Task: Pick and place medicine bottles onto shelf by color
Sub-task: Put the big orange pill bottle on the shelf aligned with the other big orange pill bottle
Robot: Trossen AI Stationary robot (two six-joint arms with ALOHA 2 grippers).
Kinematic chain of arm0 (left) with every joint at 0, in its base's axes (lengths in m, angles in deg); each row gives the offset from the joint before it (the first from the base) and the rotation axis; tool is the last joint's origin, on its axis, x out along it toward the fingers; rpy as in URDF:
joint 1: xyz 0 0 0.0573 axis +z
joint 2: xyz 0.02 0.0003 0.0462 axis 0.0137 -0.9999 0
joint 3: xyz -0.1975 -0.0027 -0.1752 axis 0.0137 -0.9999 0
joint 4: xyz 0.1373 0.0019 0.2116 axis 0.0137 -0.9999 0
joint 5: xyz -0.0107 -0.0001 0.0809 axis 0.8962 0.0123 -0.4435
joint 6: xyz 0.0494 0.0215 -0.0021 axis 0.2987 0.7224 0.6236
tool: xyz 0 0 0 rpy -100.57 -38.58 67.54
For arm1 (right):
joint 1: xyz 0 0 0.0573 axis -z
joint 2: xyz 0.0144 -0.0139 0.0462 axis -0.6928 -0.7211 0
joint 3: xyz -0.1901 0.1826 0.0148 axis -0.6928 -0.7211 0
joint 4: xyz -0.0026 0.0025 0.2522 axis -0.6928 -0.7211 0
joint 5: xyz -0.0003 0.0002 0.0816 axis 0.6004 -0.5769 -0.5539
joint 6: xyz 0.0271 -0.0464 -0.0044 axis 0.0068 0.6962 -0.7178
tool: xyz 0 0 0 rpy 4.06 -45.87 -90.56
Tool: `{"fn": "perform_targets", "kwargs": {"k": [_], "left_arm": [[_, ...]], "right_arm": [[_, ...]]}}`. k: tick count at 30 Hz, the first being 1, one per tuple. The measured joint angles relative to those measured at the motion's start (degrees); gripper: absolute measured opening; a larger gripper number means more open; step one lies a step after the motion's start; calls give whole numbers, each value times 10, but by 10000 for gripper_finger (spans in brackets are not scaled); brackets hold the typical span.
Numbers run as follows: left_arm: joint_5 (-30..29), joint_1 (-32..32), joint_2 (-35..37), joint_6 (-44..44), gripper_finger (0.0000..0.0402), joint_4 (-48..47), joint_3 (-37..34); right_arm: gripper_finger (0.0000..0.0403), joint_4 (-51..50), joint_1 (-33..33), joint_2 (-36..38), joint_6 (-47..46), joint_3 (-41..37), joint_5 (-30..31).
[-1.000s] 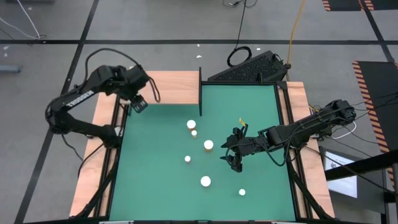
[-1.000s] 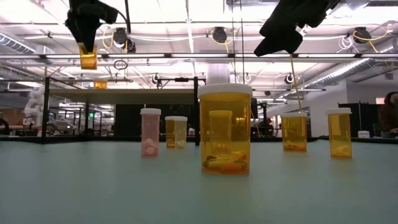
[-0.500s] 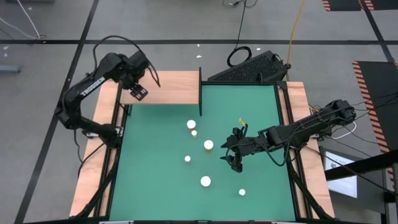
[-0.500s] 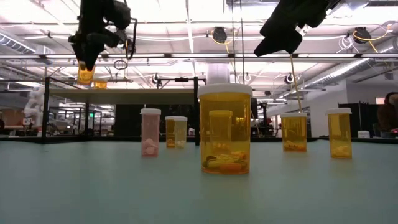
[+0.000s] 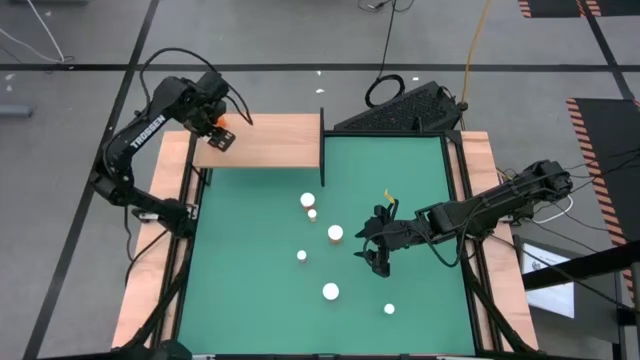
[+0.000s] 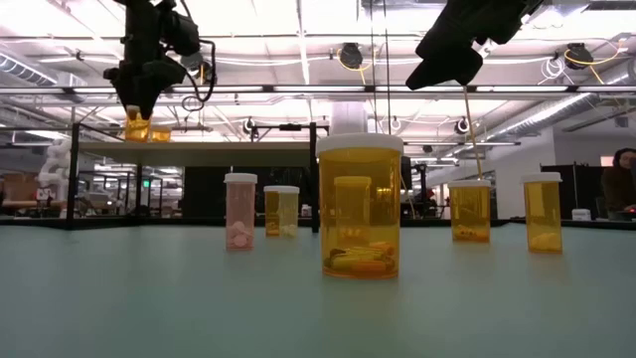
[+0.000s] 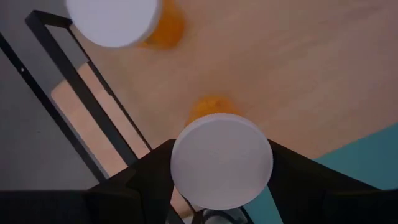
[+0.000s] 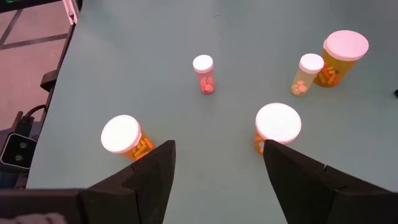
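Observation:
Over the left end of the wooden shelf (image 5: 275, 145) my left gripper (image 5: 218, 137) is shut on an orange medicine bottle (image 6: 136, 126) with a white cap. Another orange bottle (image 7: 115, 18) stands on its base on the shelf close by. Several more bottles stand upright on the green mat (image 5: 250, 300), among them a large orange one (image 6: 360, 207), a pink one (image 8: 203, 73) and a pale one (image 8: 306, 73). Above the mat's right half my right gripper (image 5: 373, 255) hangs open and holds nothing. My left gripper pinches the orange bottle at its top end, a finger on either side of the white cap (image 7: 186, 168). The fingers come from above, pointing down. The bottle stays upright, its orange body (image 7: 208, 107) below the fingers. Whether its base touches the shelf (image 7: 298, 74) I cannot tell.
Thin black posts (image 5: 322, 150) frame the shelf and the mat. A black wedge-shaped block lies beyond the mat's far edge. In the low view a person (image 6: 626, 184) shows far off at the right.
My left gripper has carried the orange bottle from the mat's far left corner toward the far edge, out over the shelf, and has sunk a little. It has also rolled somewhat about its pointing line. The bottle has stayed upright.

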Motion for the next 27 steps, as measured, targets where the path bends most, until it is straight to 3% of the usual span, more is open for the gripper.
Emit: {"fn": "perform_targets", "kwargs": {"k": [27], "left_arm": [[1,5,0,-28,228,8,0]], "right_arm": [[240,0,0,0,0,0,0]]}}
